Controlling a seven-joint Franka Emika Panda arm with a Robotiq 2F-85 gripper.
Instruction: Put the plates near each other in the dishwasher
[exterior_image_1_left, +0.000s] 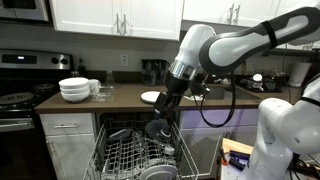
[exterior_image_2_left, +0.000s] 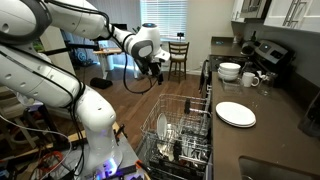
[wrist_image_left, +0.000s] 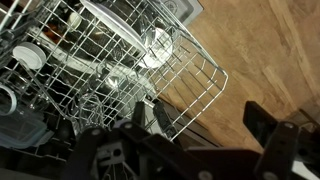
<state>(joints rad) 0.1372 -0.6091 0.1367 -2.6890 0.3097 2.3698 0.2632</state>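
The white Panda arm (exterior_image_1_left: 240, 45) dominates here, sweeping in from the side and bending down at the wrist; in an exterior view (exterior_image_2_left: 90, 20) it stretches out over the wood floor (wrist_image_left: 270, 60). Below it the dishwasher (exterior_image_1_left: 135, 155) is open, its wire rack (exterior_image_2_left: 185, 122) pulled out and crowded with upright tines. Along the wall runs the dark countertop (exterior_image_1_left: 120, 100), and beyond it sits the black-and-steel stove (exterior_image_2_left: 268, 50).

On that counter is a stack of white bowls (exterior_image_1_left: 74, 90), seen in both exterior views (exterior_image_2_left: 230, 71). A small stack of flat white plates (exterior_image_2_left: 235, 114) lies on the countertop beside the open dishwasher, well apart from the bowls and outside the rack; it also shows in an exterior view (exterior_image_1_left: 152, 97), just behind the arm's wrist. The wrist view looks down across the rack (wrist_image_left: 190, 90), and another plate (wrist_image_left: 150, 45) stands on edge among the tines there, pale and glinting.

The gripper (exterior_image_2_left: 156, 74) hangs above the near edge of the rack, well clear of it and not touching in what we can see. From the wrist camera its dark fingers (wrist_image_left: 268, 128) are spread wide, with nothing between them, only rack wire and floor. A small mug (exterior_image_2_left: 250, 79) stands just beside the bowls.
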